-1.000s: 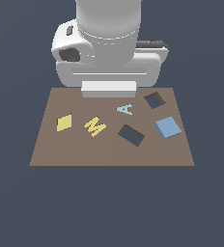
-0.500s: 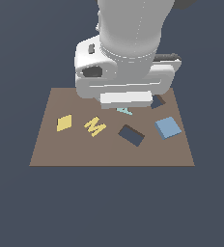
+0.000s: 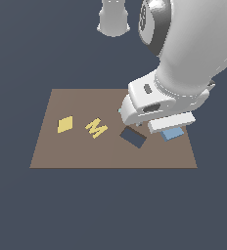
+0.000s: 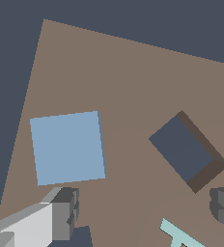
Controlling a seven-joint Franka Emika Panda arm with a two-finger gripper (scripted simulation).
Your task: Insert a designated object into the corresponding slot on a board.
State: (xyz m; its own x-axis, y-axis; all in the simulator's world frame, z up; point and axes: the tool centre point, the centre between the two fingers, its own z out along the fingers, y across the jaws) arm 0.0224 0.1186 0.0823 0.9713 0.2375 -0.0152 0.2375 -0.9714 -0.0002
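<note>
Since a second ago the arm has swung from the board's far edge toward the exterior view's right and come low, so that its bulk now covers the teal letter and the smaller hole, both plain in the earlier frames.

Nearest in the wrist view, the gripper stands with its two fingers well apart and nothing between them; one grey fingertip sits just beside the light-blue square tile, the other off by the far side of the frame. The tile lies flat on the brown board, untouched. Near it, but apart, is the larger dark rectangular cut-out, lying aslant. A corner of the teal letter A shows between the fingers, and a dark corner of the slot, a small square cut-out, shows beside the near finger.

The exterior view hides the fingers, the slot and most of the tile, of which only a strip peeps from under the wrist. It also shows the larger dark rectangular cut-out, then the yellow letter M, and farthest toward its left the yellow diamond.
</note>
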